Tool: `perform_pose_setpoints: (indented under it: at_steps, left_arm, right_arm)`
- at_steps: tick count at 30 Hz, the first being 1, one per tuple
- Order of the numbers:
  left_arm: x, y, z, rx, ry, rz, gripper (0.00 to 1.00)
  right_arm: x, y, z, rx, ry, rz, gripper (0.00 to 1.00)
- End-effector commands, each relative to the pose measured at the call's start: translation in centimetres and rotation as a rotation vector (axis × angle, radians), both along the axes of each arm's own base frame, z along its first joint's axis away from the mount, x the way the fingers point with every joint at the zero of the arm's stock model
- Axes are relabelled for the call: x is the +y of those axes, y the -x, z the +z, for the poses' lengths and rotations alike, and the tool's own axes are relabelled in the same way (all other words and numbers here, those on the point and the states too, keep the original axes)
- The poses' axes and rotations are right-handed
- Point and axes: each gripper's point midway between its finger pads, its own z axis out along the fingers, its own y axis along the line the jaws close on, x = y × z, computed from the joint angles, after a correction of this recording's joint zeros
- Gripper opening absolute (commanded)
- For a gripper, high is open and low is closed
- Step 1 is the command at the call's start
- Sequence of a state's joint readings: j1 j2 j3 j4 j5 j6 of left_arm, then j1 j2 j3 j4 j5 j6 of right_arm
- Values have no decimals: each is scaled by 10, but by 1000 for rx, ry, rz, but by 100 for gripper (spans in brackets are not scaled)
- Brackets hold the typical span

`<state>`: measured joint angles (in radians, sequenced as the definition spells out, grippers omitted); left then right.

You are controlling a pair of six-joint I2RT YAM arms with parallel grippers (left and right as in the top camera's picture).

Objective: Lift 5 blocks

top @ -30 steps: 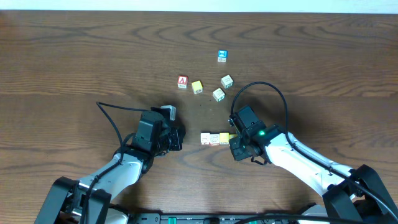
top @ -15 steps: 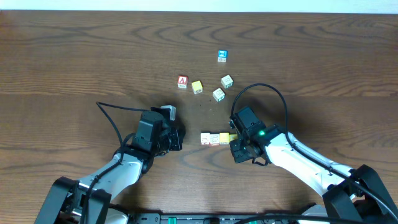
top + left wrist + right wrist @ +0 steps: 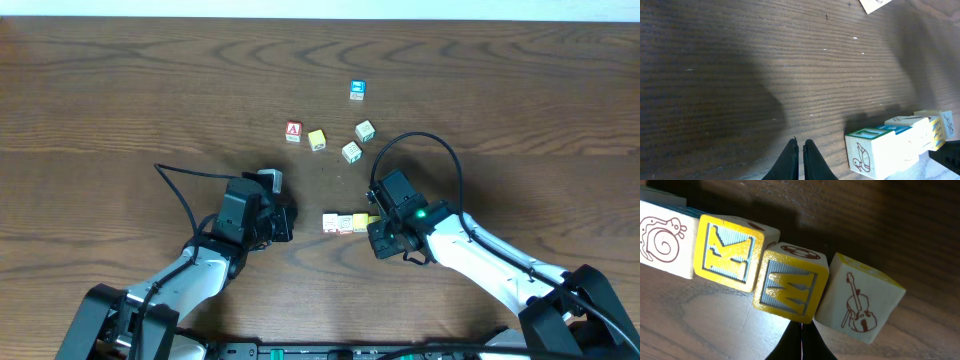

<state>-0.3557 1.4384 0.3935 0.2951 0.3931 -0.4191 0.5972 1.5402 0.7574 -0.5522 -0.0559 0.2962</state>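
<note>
Several blocks lie side by side in a short row (image 3: pixel 345 222) between my two grippers. In the right wrist view the row reads: a whitish snail block (image 3: pixel 662 237), a yellow K block (image 3: pixel 730 250), a yellow M block (image 3: pixel 790 287) and a whitish violin block (image 3: pixel 860 302). My right gripper (image 3: pixel 801 327) is shut and empty, its tips right at the seam between the M and violin blocks. My left gripper (image 3: pixel 801 143) is shut and empty, a short way left of the row's rabbit-marked end block (image 3: pixel 872 152). In the overhead view the left gripper (image 3: pixel 290 222) and the right gripper (image 3: pixel 374 223) flank the row.
Farther back lie loose cubes: a red A cube (image 3: pixel 293 131), a yellow one (image 3: pixel 317 140), two whitish ones (image 3: pixel 351 152) (image 3: pixel 365 130) and a blue one (image 3: pixel 356 91). The right arm's cable (image 3: pixel 420 140) loops over the table behind the row.
</note>
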Motion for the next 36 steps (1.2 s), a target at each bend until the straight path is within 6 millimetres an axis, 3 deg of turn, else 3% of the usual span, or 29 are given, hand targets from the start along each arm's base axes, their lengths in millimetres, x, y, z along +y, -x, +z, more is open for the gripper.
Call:
perform_pose_setpoints:
  at_steps: [1,36]
  left_arm:
    - [-1,-7,5,-21,-10,4,7]
    - [0,-7,4,-21,-12,6,7]
  right_arm:
    - [2,0,-1,-3,0,4,1]
    - [8,1,0,5,-34,13,1]
